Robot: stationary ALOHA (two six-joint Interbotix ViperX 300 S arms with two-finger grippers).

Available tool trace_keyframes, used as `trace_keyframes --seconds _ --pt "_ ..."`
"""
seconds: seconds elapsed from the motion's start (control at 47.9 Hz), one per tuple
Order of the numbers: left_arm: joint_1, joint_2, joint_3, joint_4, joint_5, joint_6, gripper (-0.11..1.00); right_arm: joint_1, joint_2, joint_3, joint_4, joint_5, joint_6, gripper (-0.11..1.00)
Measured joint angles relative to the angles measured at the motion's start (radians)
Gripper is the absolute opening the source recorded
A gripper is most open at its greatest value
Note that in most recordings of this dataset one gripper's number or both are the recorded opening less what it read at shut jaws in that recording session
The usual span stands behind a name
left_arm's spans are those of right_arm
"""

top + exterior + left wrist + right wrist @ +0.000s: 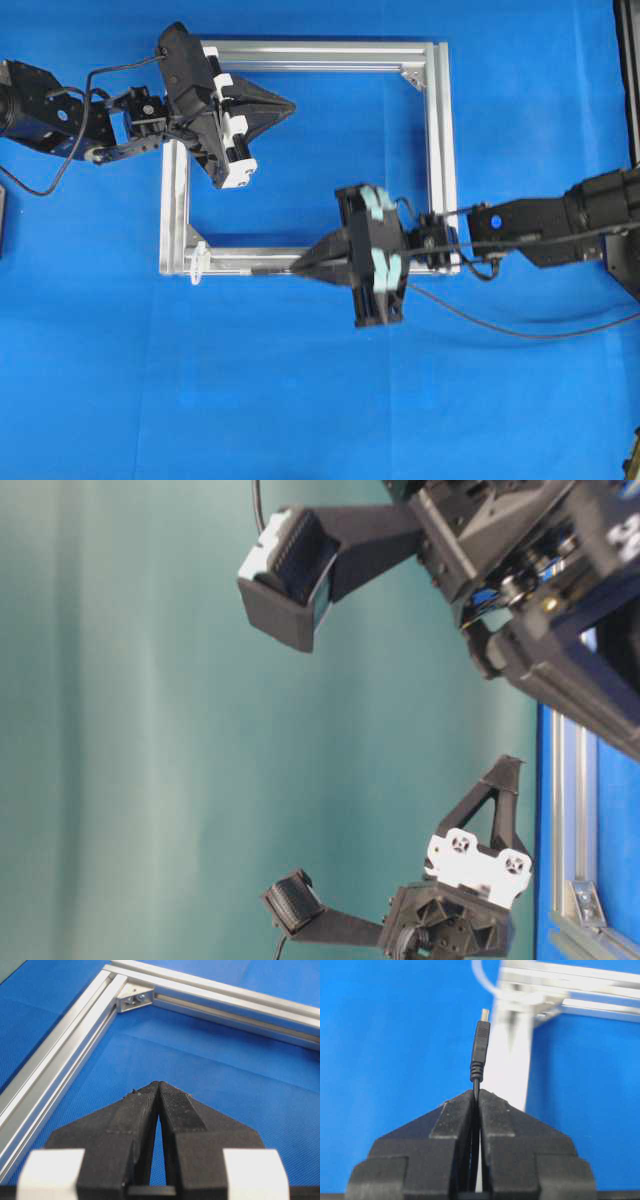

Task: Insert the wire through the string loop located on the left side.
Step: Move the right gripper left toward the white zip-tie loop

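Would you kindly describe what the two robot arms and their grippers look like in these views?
Both arms are black with loose thin black cables. The left gripper has tapered black fingers with ridged inner faces, mounted on white blocks. The right gripper has matching black wedge-shaped fingers, but its carriage carries pale teal blocks. The right arm shows a small blue dot.

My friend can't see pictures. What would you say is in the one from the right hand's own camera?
The right hand is shut on the wire, whose small plug sticks out ahead with its metal tip pointing at a corner of the silver frame. The whitish string loop curls off that blurry corner, over a blue cloth.
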Motion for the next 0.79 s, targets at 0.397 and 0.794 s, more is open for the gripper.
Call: trace_keyframes --seconds 0.397,0.794 --pt "0.0 0.0 0.002 0.0 0.0 0.0 0.0 -0.015 0.0 -0.011 0.002 0.002 0.003 0.0" --pt "0.0 0.0 0.002 0.0 0.0 0.0 0.0 -0.014 0.106 -0.144 0.002 0.061 0.0 0.0"
